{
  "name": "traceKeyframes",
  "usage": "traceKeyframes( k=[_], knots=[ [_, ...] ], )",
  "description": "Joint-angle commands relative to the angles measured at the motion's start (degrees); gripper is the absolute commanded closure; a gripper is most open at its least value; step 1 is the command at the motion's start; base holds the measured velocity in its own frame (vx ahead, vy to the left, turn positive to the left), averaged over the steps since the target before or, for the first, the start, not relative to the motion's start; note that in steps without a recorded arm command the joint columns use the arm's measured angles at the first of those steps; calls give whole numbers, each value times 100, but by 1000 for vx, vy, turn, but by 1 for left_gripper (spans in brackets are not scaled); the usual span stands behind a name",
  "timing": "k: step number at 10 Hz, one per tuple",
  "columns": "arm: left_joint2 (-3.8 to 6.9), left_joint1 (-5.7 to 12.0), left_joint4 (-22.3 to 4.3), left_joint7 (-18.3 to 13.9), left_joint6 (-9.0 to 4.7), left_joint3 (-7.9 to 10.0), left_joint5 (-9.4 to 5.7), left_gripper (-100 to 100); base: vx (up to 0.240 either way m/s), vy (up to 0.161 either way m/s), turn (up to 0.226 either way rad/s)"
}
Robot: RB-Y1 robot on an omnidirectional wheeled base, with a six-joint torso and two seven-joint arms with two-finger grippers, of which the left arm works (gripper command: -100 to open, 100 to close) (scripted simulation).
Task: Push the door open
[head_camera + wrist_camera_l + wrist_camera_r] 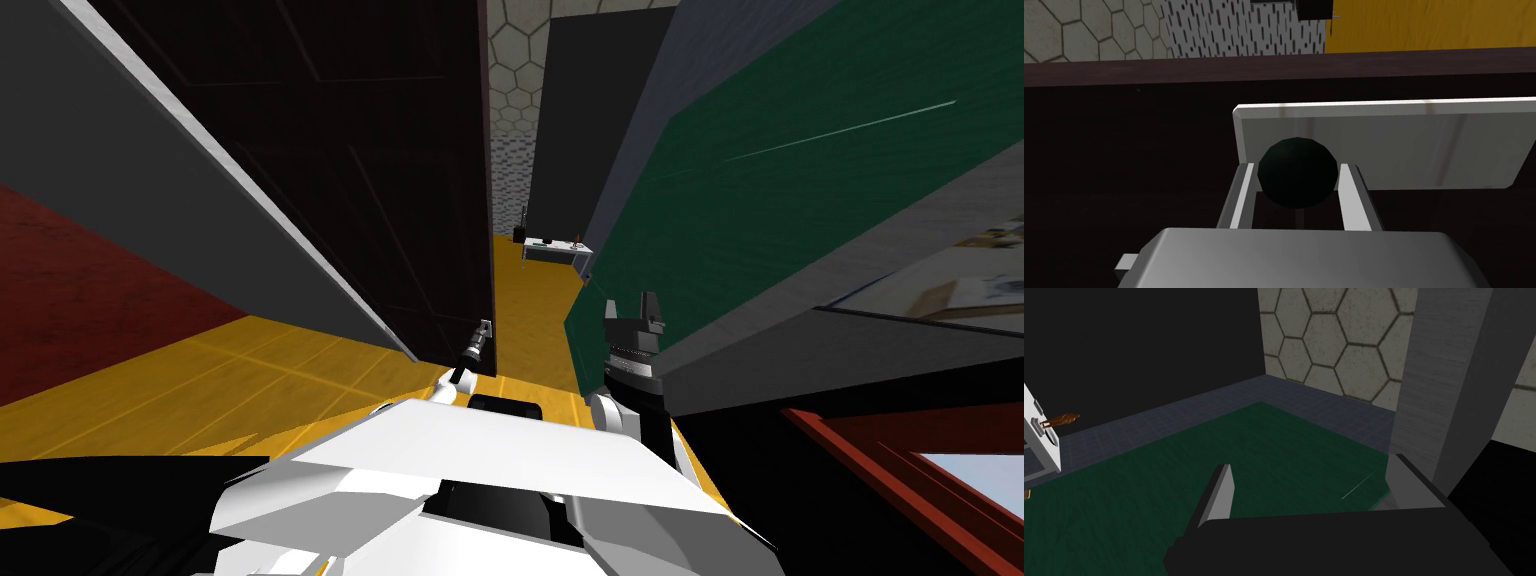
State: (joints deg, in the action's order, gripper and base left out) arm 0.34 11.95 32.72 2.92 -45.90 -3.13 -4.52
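Note:
A dark brown door [380, 180] stands ajar, its free edge beside a narrow gap. On the door face [1124, 175] a light grey plate [1424, 145] carries a round black knob [1296, 172]. My left gripper [1296, 195] is shut on the knob, one finger pressing each side. The head view shows the left gripper [486, 326] low at the door's free edge. To the right of the gap, my right gripper [630, 305] hangs open with nothing between its fingers [1221, 498], close to a green wall.
Through the gap runs yellow floor [530, 310] toward a small white table [555, 250] and a hexagon-tiled wall [515, 70]. The green wall [780, 200] closes in on the right. A grey door frame [200, 220] slants on the left.

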Motion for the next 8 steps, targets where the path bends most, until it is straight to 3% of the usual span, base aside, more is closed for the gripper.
traceKeyframes(
  k=[1,2,3,6,7,8],
  knots=[
    [0,1,5,-3,-11,2,-2,100,-7,0,2],
    [0,1,5,-3,-11,2,-2,100,0,0,0],
    [103,-10,-10,22,-2,75,-43,100,86,-17,21],
    [120,-11,-10,27,-4,91,-52,100,103,-48,18],
    [212,-13,-14,54,-11,183,-104,100,121,-43,3],
    [231,-13,-15,60,-13,204,-117,100,172,-66,49]
  ],
)
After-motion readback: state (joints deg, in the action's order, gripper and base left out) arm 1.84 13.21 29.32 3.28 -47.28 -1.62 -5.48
